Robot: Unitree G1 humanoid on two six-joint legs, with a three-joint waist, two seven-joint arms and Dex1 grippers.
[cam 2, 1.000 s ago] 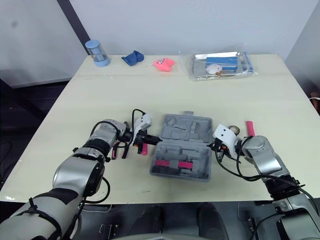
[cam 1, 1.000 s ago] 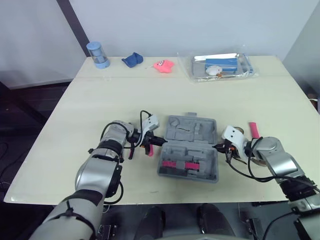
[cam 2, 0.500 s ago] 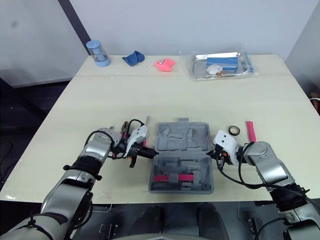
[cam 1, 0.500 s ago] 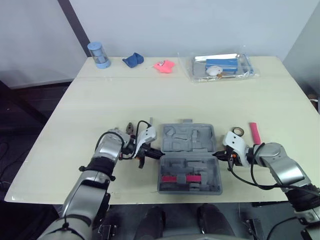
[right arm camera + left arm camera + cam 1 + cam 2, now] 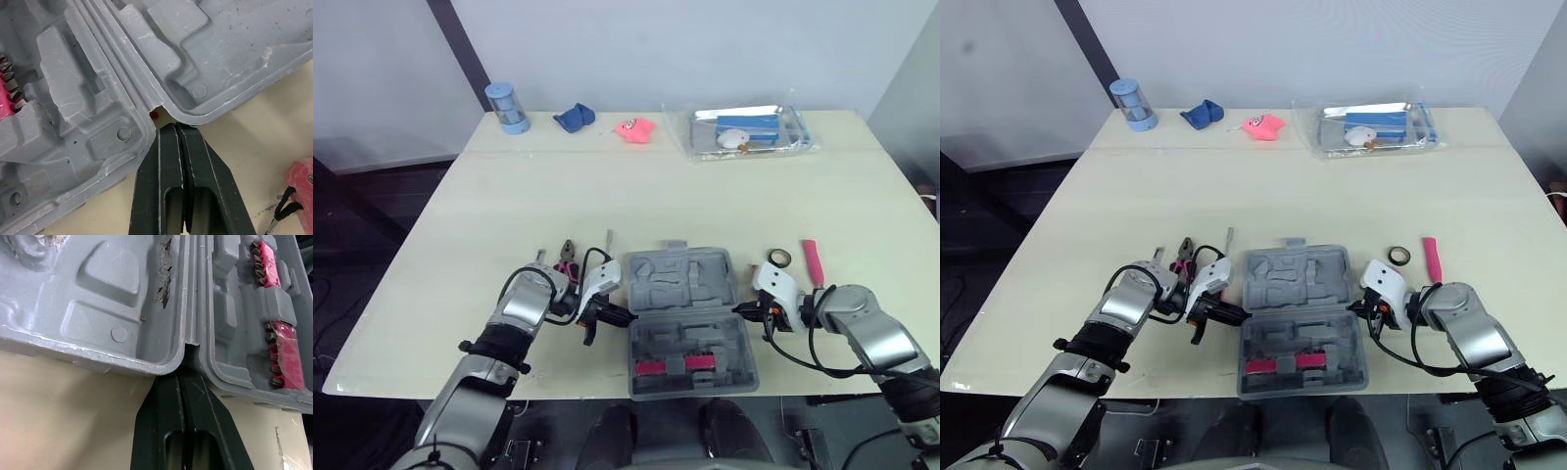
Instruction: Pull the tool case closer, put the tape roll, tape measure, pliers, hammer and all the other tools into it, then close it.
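Tool case (image 5: 690, 313): open flat at the near middle of the table (image 5: 656, 186).
Left gripper (image 5: 625, 313): jaws together, tips touching the case's left hinge notch.
Right gripper (image 5: 741, 309): jaws together, tips at the right hinge notch.
Pliers (image 5: 566, 257): just left of the case.
Tape roll (image 5: 779, 258): right of the case.

The light is bright and even and seems to come from above, so the cream table (image 5: 705, 186) carries only thin, soft shadows close under the edges of the open tool case (image 5: 690, 313). Far behind the tool case, the clear plastic bag (image 5: 749, 129) gives white glare. In the wrist views small dark shadows sit in the case's grey recesses.
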